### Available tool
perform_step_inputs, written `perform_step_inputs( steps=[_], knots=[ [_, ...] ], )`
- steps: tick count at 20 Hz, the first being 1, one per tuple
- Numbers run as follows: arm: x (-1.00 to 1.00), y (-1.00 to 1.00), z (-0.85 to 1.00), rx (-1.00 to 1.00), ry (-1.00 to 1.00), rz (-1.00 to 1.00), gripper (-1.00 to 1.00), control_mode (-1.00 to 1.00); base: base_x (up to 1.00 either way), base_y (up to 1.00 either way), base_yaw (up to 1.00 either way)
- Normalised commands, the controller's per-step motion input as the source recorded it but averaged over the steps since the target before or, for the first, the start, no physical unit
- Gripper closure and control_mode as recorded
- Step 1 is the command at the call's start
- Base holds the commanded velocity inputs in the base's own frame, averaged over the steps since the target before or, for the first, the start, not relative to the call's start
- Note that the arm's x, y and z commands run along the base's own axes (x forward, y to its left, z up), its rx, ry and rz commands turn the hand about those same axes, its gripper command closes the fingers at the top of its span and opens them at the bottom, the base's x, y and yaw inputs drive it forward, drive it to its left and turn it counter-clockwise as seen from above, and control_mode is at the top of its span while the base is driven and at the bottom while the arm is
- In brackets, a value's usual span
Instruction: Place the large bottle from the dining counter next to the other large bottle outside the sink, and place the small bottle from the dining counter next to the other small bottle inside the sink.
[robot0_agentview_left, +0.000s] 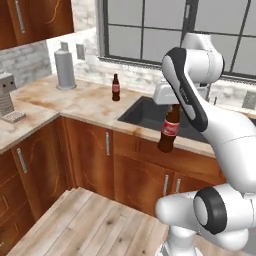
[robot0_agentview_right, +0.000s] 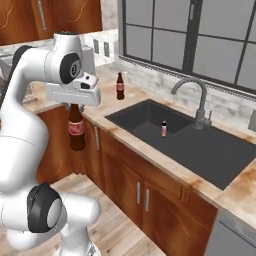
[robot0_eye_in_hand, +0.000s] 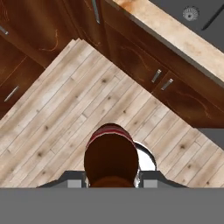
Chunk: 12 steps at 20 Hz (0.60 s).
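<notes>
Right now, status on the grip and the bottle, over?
Gripper shut on tall dark-brown red-labelled bottle, hanging over floor before the cabinets. Twin bottle on marble counter by sink. Path clear.

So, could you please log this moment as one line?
claw: shut on large bottle | bottle: hanging upright before cabinets | other large bottle: on counter left of sink

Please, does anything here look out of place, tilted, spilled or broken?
Nothing is spilled or broken. The only unusual thing: the tall dark-brown glass bottle with a red label hangs by its neck from the claw, upright, over the wooden floor in front of the cabinets. Its twin brown bottle stands upright on the marble counter beside the dark sink.
</notes>
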Motion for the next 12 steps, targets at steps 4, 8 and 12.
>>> perform_step_inputs(
  steps=[4, 8, 12],
  knots=[
    [0.0, 0.0, 0.0, 0.0, 0.0, 0.0, 1.0, 1.0, 0.47, 0.51, -0.36],
    [0.0, 0.0, 0.0, 0.0, 0.0, 0.0, 1.0, 1.0, 0.28, 0.23, -0.39],
    [0.0, 0.0, 0.0, 0.0, 0.0, 0.0, 1.0, 1.0, 0.3, 0.18, -0.4]
  ],
)
